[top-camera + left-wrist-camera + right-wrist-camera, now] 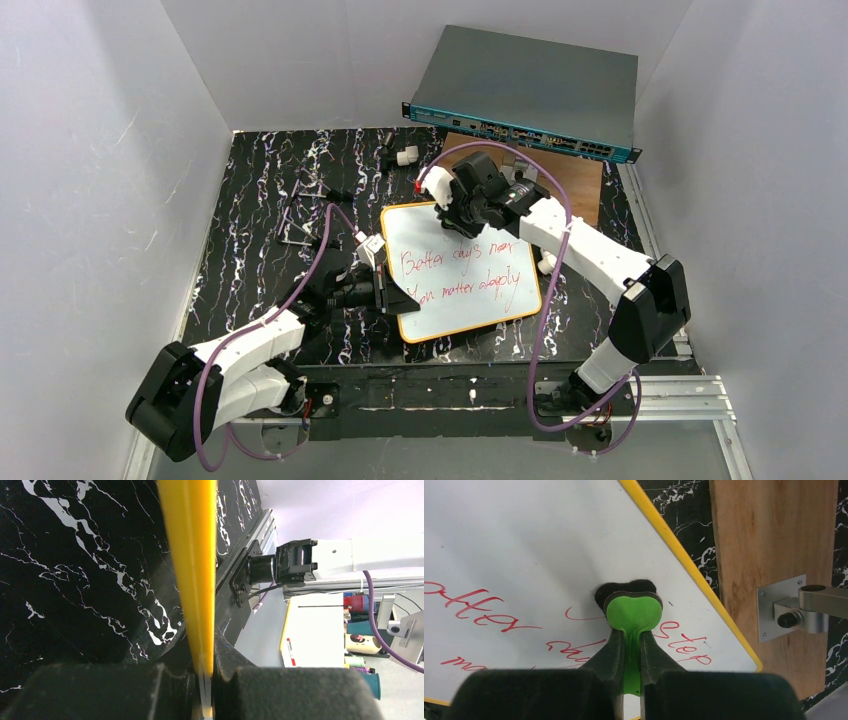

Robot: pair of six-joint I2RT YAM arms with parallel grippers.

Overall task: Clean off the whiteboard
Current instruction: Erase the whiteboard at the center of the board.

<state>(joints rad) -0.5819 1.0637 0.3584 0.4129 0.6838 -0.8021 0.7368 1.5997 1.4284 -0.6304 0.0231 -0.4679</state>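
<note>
walls [100, 150]: plain white, three sides | tabletop [258, 195]: black marble, white veining | light: even, diffuse

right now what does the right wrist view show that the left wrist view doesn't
Only right wrist: the right gripper shut on a green eraser pressed to the whiteboard, red writing, a wooden board with a metal bracket. Only left wrist: the left gripper clamping the rim edge-on, plus the other arm base beyond the table. Both: the yellow rim and black table.

One whiteboard [440, 245], one eraser [634, 612], one wooden board [575, 180], perhaps two white blocks [406, 157]
</note>
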